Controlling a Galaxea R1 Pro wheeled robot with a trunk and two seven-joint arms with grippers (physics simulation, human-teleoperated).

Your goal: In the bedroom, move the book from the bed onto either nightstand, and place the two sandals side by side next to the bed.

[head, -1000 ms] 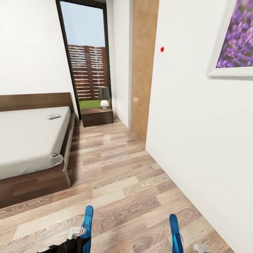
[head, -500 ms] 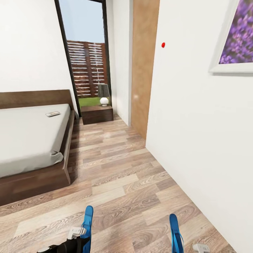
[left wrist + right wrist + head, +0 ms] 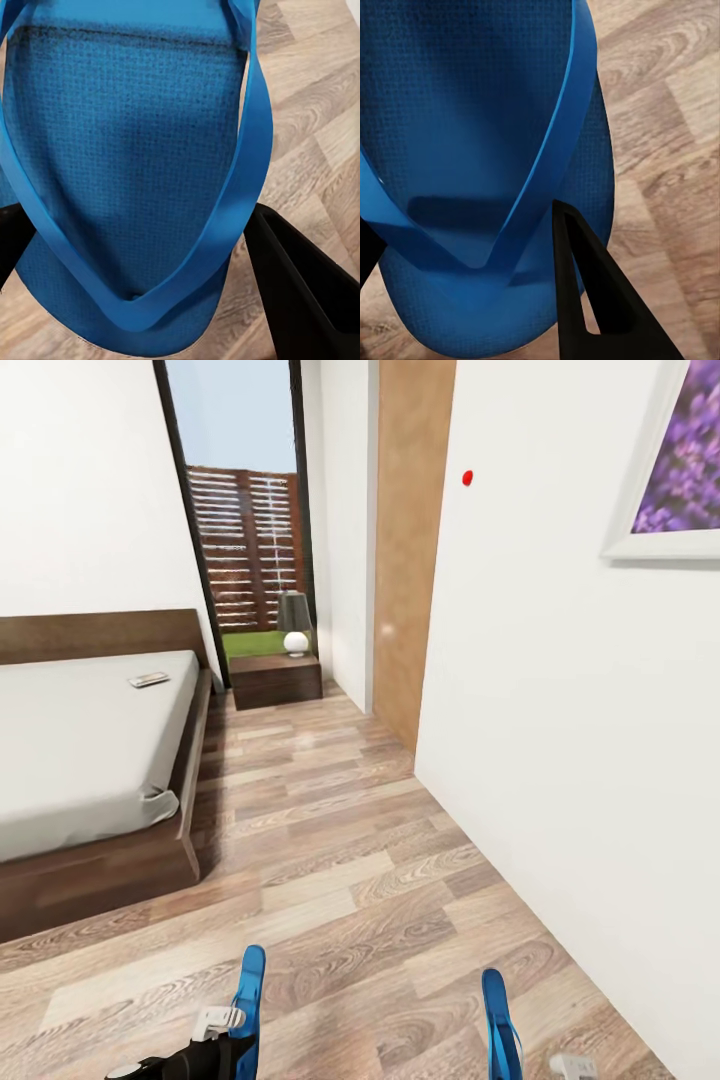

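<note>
I hold one blue sandal in each gripper. The left sandal [image 3: 250,998] stands on edge in my left gripper [image 3: 150,262], which is shut on it. The right sandal [image 3: 497,1022] is pinched the same way by my right gripper [image 3: 480,270]. The bed [image 3: 90,740] with its grey mattress lies ahead on the left. A small flat book [image 3: 148,680] rests on the mattress near the headboard. The nightstand [image 3: 275,680] stands beyond the bed's far corner, beside the window.
A grey lamp [image 3: 295,625] sits on the nightstand. A white wall [image 3: 560,740] with a framed purple picture [image 3: 680,470] runs close along my right, and a wooden panel [image 3: 405,560] stands farther on. Wood-plank floor [image 3: 330,830] runs between bed and wall.
The whole head view has shifted a little, so the camera has moved and the bed and nightstand sit slightly higher in the picture. Both sandals stay held in the grippers.
</note>
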